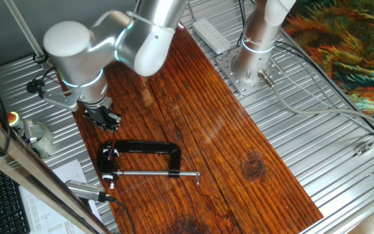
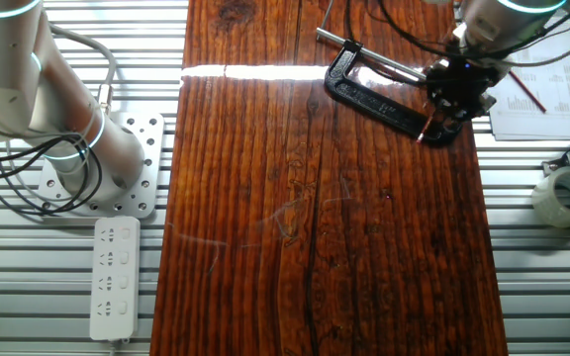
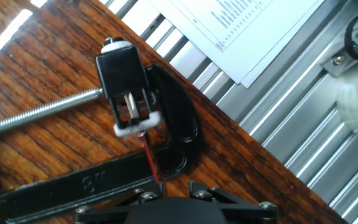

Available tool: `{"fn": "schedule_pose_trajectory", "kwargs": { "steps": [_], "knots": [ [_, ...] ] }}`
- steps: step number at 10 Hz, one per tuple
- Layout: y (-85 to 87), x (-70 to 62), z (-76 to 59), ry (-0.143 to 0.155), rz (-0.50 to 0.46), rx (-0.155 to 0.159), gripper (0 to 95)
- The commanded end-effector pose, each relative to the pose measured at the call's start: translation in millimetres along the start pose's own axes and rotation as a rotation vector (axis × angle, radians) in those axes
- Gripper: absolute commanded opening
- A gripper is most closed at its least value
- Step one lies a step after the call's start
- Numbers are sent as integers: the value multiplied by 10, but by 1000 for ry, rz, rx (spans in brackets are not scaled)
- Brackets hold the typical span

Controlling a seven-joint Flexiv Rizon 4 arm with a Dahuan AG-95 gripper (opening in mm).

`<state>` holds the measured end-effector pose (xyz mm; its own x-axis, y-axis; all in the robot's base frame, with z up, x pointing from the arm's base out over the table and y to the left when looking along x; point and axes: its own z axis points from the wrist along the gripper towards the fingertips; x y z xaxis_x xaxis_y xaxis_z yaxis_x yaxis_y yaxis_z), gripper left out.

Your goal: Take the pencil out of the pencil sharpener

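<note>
Your gripper (image 3: 166, 198) sits at the bottom edge of the hand view with the thin red pencil (image 3: 150, 157) running up out of it, so the jaws look closed on the pencil, though the fingertips themselves are cut off by the frame. The pencil's far end goes into the small black pencil sharpener (image 3: 125, 84), which sits at the end of the silver screw rod (image 3: 39, 112) of the black clamp (image 3: 176, 118).

In the other fixed view you see the gripper (image 2: 443, 109) directly over the clamp (image 2: 379, 94), with a short reddish sliver of the pencil (image 2: 426, 129) slanting down beside the clamp's end. In the one fixed view the gripper (image 1: 104, 120) hangs just above the clamp (image 1: 145, 159); the pencil shows as a thin red line there.

The clamp lies on a red-brown wooden board (image 1: 239, 149) laid over a ribbed metal table (image 1: 330, 143). Only the hand view shows the sharpener clearly. The other fixed view shows the white power strip (image 2: 114, 277) and a tape roll (image 2: 569, 193), both well away from the clamp. Printed paper sheets (image 3: 247, 31) lie just beyond the clamp.
</note>
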<state>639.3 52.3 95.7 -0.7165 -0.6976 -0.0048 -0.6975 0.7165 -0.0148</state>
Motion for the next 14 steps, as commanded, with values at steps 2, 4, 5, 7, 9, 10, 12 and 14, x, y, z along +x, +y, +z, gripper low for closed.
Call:
{"fn": "schedule_pose_trajectory", "kwargs": {
  "steps": [2, 4, 5, 7, 9, 10, 12, 14],
  "knots": [
    [-30, -43, 81, -20, -106, -71, 190],
    [-26, -60, 114, -32, -122, -82, 190],
    [-4, -77, 123, -25, -137, -86, 190],
    [49, -118, 147, -20, -125, -88, 190],
    [54, -121, 150, -16, -130, -88, 190],
    [52, -120, 158, -12, -138, -89, 190],
    [63, -124, 157, -7, -157, -96, 190],
    [101, -118, 173, -8, -159, -97, 190]
  ]
}}
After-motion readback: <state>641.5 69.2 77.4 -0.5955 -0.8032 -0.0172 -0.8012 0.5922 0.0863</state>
